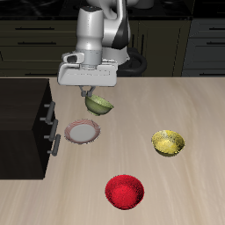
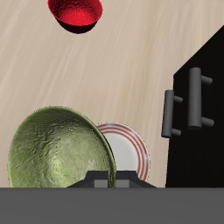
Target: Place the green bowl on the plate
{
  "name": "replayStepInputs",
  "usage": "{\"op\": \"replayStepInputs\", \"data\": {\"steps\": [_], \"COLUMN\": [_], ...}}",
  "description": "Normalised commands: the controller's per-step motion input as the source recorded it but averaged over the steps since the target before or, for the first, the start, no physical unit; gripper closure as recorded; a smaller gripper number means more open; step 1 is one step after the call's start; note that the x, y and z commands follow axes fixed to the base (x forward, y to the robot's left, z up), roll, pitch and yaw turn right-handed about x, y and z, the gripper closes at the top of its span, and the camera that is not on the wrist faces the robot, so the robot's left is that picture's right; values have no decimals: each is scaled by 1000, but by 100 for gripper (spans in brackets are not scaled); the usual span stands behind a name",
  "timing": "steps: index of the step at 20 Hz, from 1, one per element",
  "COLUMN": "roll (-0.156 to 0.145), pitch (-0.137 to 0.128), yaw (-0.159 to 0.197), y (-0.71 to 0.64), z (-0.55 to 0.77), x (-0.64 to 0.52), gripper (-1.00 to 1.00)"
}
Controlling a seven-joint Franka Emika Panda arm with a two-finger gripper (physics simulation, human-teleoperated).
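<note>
The end effector [image 1: 91,93] gripped the green bowl [image 1: 100,105] by its rim, fingers closed on it, and held it tilted clear of the counter [image 1: 176,105], above and just behind the plate [image 1: 82,132]. In the wrist view the green bowl [image 2: 59,149] overlapped the plate's [image 2: 131,150] rim. The plate lay flat beside a black cabinet [image 1: 25,127] with bar handles. The yellow bowl [image 1: 168,141] sat well apart from the plate, and the red bowl [image 1: 124,191] stood near the counter's front edge.
</note>
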Motion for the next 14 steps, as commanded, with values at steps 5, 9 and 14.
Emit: {"op": "replayStepInputs", "data": {"steps": [5,9,14], "roll": [-61,-31,4], "pitch": [11,-14,-5], "yaw": [4,34,5], "y": [-224,-34,46], "z": [-78,-33,-15], "x": [-127,-82,-112], "gripper": [100,100,100]}}
